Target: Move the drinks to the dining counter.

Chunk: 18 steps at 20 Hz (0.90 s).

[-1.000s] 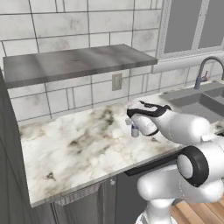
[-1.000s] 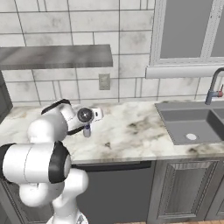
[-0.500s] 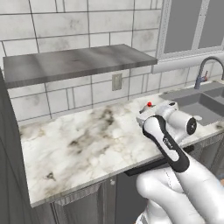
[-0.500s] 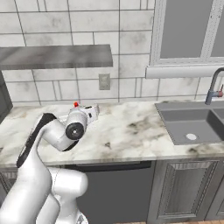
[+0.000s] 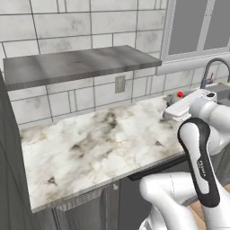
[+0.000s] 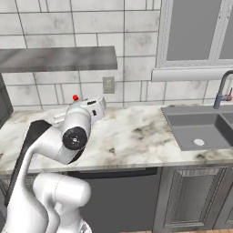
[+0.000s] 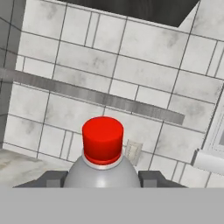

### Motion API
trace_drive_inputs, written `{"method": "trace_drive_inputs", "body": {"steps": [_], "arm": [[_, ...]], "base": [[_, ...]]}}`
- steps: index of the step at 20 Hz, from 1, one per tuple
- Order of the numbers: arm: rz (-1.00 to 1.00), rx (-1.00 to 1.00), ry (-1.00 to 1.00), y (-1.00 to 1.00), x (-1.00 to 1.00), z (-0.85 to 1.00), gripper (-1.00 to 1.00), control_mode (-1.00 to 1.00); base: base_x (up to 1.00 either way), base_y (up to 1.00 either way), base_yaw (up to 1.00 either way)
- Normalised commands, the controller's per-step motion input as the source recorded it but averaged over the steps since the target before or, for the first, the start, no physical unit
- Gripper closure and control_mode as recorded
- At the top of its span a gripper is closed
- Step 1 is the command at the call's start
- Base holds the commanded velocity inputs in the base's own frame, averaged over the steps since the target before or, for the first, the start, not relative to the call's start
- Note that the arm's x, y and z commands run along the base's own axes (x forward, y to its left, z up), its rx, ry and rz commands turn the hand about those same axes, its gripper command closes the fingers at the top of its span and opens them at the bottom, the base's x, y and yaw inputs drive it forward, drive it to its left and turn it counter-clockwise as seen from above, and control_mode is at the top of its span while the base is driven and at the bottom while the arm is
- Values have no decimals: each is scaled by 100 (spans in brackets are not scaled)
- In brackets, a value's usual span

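the greyish plastic bottle with red cap (image 7: 102, 159) is clamped in the two-finger gripper (image 7: 101, 178) above the veined marble worktop (image 5: 103, 143), so carriage to the dining counter is judged next.

A white arm (image 5: 197, 134) reaches over the marble worktop (image 5: 99, 143), a red cap (image 5: 180, 94) peeking above its hand, with a grey shelf (image 5: 76, 65), wall outlet (image 5: 120, 84) and faucet (image 5: 211, 72) behind.
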Motion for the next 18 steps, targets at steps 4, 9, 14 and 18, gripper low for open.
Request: {"method": "trace_drive_inputs", "body": {"steps": [4, 9, 14, 18], "arm": [[0, -1, 4, -4, -86, 27, 100, -100], [0, -4, 19, 0, -63, 8, 100, -100], [0, -7, 10, 0, -66, -15, 100, -100], [0, -5, 0, 0, -64, -31, 100, -100]], "base": [[0, 0, 0], [0, 0, 0], [0, 0, 0], [0, 0, 0]]}}
